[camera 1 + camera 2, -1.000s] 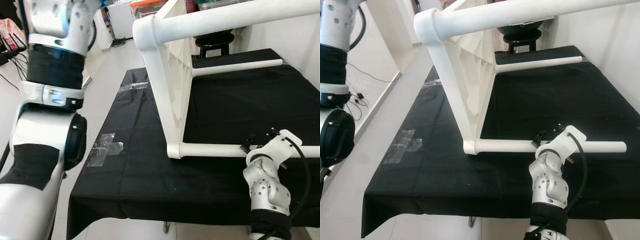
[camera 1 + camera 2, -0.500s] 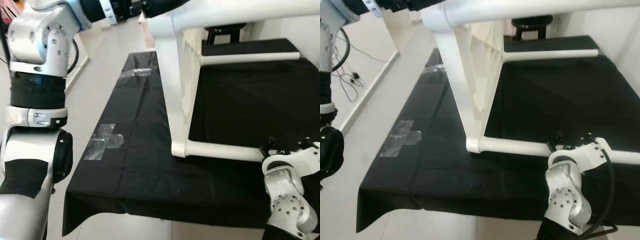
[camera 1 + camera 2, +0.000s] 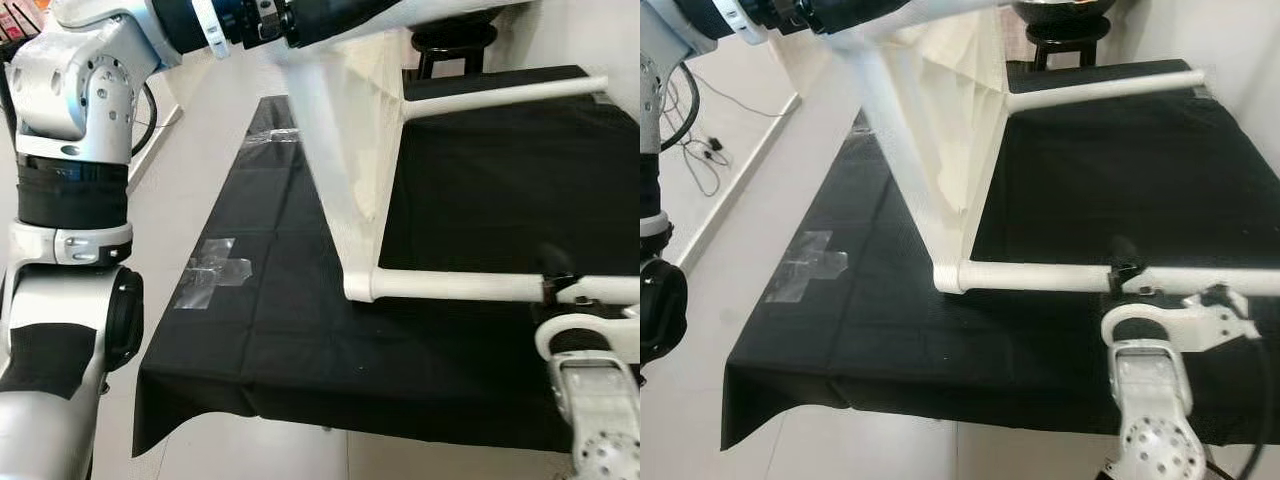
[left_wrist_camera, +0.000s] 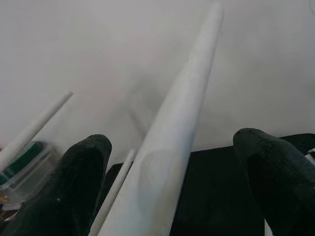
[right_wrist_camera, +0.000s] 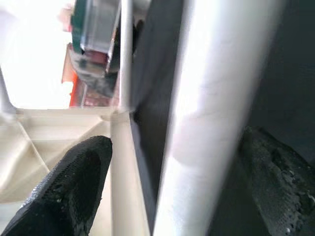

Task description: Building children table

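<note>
A white children's table lies on its side on the black cloth, its top panel (image 3: 345, 130) upright and blurred by motion. Its near lower leg (image 3: 450, 286) is lifted off the cloth at its right end, and the far lower leg (image 3: 500, 95) lies behind it. My left gripper (image 3: 335, 12) is high up, open around the upper leg (image 4: 167, 162), which runs between its fingers (image 4: 81, 182). My right gripper (image 3: 1128, 272) is open around the near lower leg (image 5: 206, 123), close to the front right of the cloth.
The black-covered work table (image 3: 270, 300) has clear tape patches (image 3: 212, 272) near its left edge, with bare floor (image 3: 200, 130) beyond. A black stool (image 3: 455, 40) stands behind the table. A wall runs along the right side, and cables (image 3: 700, 160) lie on the floor at left.
The table has tipped: its upper leg has risen to the top edge of the picture and its top panel now blurs. Both grippers stay around their legs. The camera has shifted.
</note>
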`<state>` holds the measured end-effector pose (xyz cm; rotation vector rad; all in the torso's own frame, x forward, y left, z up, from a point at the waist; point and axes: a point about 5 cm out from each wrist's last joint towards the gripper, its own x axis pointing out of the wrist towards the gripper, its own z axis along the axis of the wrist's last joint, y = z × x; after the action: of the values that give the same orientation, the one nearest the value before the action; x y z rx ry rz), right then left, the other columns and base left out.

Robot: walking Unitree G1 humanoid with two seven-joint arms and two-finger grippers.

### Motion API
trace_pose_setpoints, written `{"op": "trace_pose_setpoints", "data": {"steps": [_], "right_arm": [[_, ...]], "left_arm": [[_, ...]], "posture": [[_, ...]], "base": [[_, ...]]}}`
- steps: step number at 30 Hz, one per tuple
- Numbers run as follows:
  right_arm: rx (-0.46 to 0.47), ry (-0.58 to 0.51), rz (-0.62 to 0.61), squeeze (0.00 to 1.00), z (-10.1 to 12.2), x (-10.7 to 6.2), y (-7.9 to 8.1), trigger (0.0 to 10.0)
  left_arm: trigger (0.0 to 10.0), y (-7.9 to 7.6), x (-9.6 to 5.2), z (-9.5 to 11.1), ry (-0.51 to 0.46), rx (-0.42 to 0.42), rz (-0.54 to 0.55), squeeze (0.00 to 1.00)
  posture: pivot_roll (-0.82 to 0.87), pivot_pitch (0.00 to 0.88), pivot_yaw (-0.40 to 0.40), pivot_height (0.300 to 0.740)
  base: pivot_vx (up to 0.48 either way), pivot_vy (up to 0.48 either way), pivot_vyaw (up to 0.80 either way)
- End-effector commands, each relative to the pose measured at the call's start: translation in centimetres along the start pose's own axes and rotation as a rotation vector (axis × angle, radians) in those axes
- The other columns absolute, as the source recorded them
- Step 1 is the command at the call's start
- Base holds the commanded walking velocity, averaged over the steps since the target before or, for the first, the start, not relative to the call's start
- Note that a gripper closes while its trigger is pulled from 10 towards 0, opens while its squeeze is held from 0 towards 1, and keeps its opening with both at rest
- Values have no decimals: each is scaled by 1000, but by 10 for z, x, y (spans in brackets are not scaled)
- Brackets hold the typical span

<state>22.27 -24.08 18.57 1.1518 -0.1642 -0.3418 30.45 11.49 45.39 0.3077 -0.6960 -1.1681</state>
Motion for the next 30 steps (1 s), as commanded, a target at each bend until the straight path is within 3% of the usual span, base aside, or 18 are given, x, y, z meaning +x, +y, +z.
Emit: {"op": "trace_pose_setpoints", "data": {"steps": [1, 3, 9, 11, 12, 13, 15, 23, 26, 30], "right_arm": [[65, 43, -45, 290, -12, -12, -10, 10000], [35, 61, -77, 106, -11, -19, -18, 10000], [-27, 78, -184, 86, -11, -19, -37, 10000], [-161, 118, -327, 78, -12, -18, -58, 10000], [-161, 118, -327, 78, -12, -18, -58, 10000], [-243, 149, -382, 78, -13, -18, -65, 10000], [-260, 179, -422, 78, -16, -16, -68, 10000], [-315, 230, -482, 82, -20, -20, -76, 10000], [-220, 207, -371, 82, -24, -13, -56, 10000], [-185, 201, -328, 82, -25, -9, -49, 10000]], "left_arm": [[10000, 2, -8, 1, 5, 2, 13, 0], [10000, 3, -9, 1, 2, 1, 18, 0], [10000, 2, -9, 1, -1, -2, 22, 0], [10000, 2, -9, 1, 0, 2, 24, 0], [10000, 2, -9, 1, 0, 2, 24, 0], [10000, 2, -10, 2, 3, 10, 27, 0], [10000, 10, -15, 8, -13, 20, 84, 0], [10000, 8, -16, 8, -10, 25, 84, 0], [10000, 5, -18, 7, -9, 27, 82, 0], [10000, 5, -19, 7, -9, 24, 89, 0]], "posture": [[-71, 85, 90, 740], [-81, 85, 92, 740], [-81, 84, 91, 740], [-75, 86, 85, 740], [-75, 86, 85, 740], [-75, 88, 85, 740], [-75, 85, 79, 740], [-73, 85, 75, 740], [-77, 79, 71, 740], [-77, 77, 70, 740]], "base": [[0, 0, 0], [0, 0, 0], [0, 0, 0], [0, 0, 0], [0, 0, 0], [0, 0, 0], [0, 0, 0], [0, 0, 0], [0, 0, 0], [0, 0, 0]]}}
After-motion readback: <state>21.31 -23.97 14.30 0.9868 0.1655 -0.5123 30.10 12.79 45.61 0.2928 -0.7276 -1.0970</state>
